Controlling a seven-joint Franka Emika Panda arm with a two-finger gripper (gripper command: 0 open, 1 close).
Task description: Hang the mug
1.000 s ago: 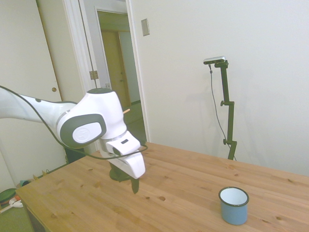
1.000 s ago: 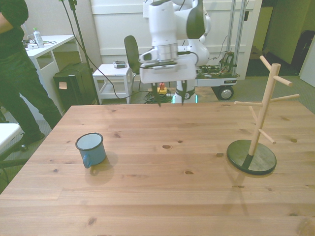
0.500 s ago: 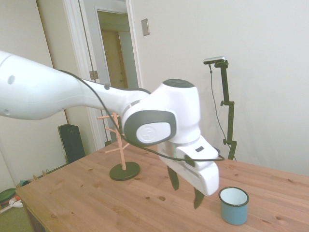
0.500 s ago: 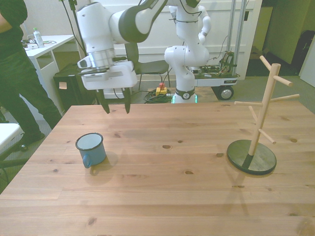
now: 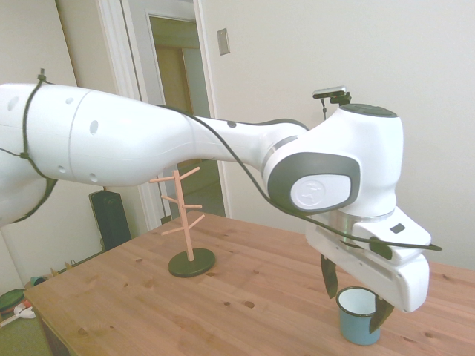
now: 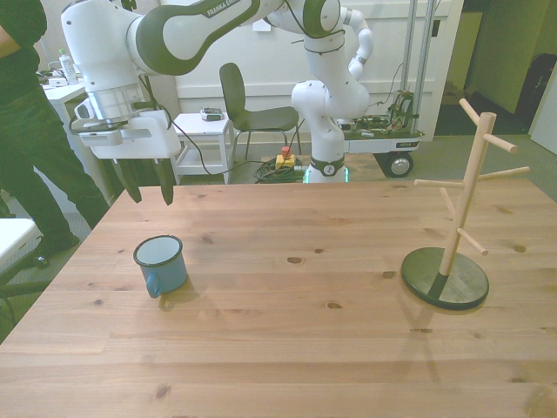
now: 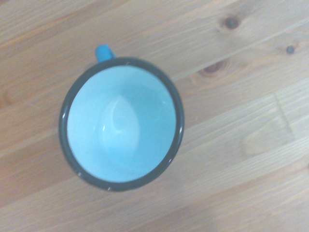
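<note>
Mug (image 6: 160, 263) upright on the table (image 6: 287, 348) at the front view's left, handle toward the camera, nothing visible in its white inside (image 7: 120, 123); gripper (image 6: 147, 185) hangs above it with fingers spread wide; wooden rack (image 6: 452, 222) stands well apart at right.

Glossy enamel mug (image 7: 120, 123), knotty wooden table (image 6: 287, 348), matt wooden rack (image 6: 461, 200)

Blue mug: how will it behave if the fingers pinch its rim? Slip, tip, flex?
The mug looks like glossy enamel, so it is probably rigid but slick. It seems empty, so likely light. Its side handle may swing it off-centre when lifted.
</note>
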